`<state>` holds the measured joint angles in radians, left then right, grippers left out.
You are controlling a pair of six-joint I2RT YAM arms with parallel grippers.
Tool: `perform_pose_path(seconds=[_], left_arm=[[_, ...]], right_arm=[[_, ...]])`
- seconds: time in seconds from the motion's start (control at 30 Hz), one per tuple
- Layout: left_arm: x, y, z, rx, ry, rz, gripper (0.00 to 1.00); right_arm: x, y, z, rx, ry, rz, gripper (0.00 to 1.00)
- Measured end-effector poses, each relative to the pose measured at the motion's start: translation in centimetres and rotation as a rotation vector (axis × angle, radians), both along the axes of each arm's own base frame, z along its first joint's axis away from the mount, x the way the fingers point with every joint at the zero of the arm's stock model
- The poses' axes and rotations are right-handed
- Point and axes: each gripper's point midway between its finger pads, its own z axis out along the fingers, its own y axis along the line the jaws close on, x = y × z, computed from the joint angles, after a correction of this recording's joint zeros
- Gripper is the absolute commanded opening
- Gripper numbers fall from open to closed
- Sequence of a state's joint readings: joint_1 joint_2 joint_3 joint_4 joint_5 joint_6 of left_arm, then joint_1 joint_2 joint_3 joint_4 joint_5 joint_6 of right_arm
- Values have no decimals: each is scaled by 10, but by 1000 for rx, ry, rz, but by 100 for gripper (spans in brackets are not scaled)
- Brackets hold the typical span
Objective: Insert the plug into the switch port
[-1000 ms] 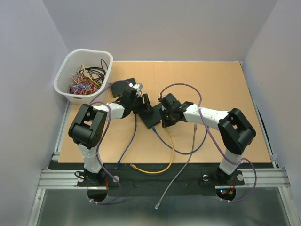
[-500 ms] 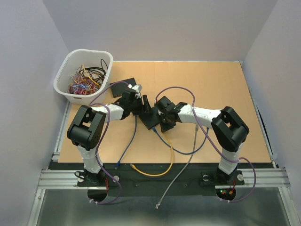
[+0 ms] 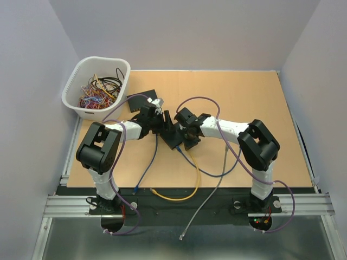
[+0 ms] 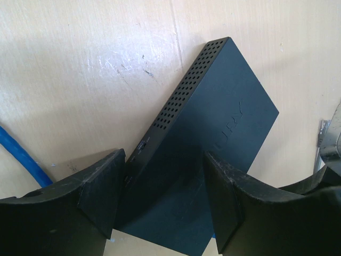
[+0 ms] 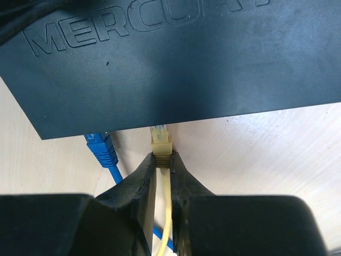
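Note:
The black switch [image 3: 173, 140] lies mid-table; in the left wrist view it [image 4: 213, 138] runs away from the camera with its perforated side showing. My left gripper [image 3: 162, 122] [image 4: 165, 205] is part open around the switch's near end, one finger on each side. My right gripper [image 3: 186, 137] [image 5: 162, 161] is shut on the yellow plug [image 5: 161, 142], which points at the switch's [image 5: 176, 58] port edge with its tip just under that edge. How far it is seated is hidden. A blue plug [image 5: 100, 147] sits at the same edge, to its left.
A white basket [image 3: 74, 81] of tangled cables stands at the back left. A second black box [image 3: 142, 98] lies behind the left gripper. Blue [image 3: 147, 165], yellow [image 3: 181, 194] and grey [image 3: 211, 187] cables trail toward the near edge.
My right gripper has come down a little and turned slightly, still shut on the yellow plug. The left gripper and the switch have stayed in place.

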<state>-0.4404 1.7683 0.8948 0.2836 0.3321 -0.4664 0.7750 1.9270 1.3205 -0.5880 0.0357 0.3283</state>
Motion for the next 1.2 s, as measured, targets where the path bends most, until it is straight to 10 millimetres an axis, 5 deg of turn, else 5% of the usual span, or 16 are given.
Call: perform_pose_path(seconds=[0.63,1.2], left_arm=[[4,4,-1,32,-42,-21,70],[4,5,-1,39,-49,-26,69]], right_arm=[[17,6,21,-23,-46,21,1],[9,14,7,-39,-15,65,0]])
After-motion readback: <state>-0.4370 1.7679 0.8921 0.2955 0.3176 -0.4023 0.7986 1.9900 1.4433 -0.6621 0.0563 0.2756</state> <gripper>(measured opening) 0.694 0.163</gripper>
